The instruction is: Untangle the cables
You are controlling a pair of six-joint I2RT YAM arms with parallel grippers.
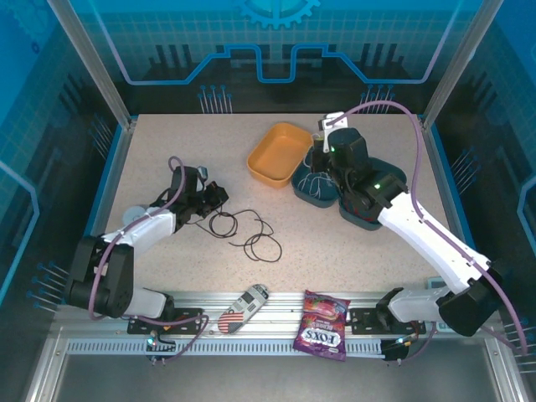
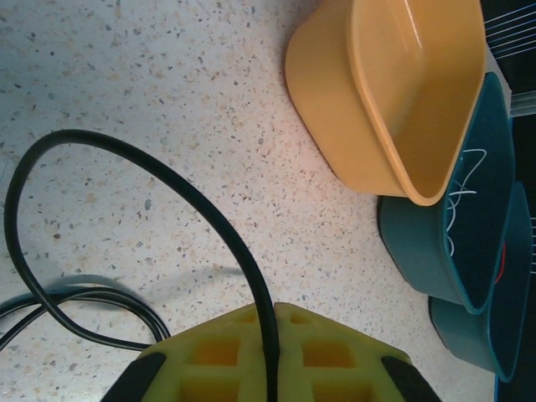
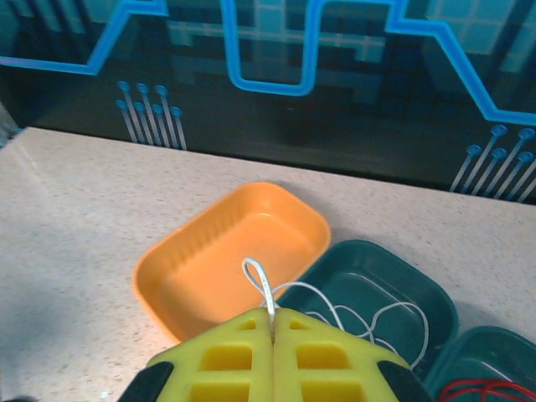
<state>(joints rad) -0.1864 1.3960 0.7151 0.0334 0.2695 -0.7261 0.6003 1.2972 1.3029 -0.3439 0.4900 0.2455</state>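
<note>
On the table [image 1: 352, 251], black cable [image 1: 249, 228] sprawls; edges well off.

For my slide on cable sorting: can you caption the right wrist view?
The right gripper shut on the white cable, its loops lying in a teal bin beside the orange bin.

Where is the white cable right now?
In the right wrist view the white cable is pinched in the shut right pincer, its loops trailing into the teal bin just right of the orange bin.
</note>
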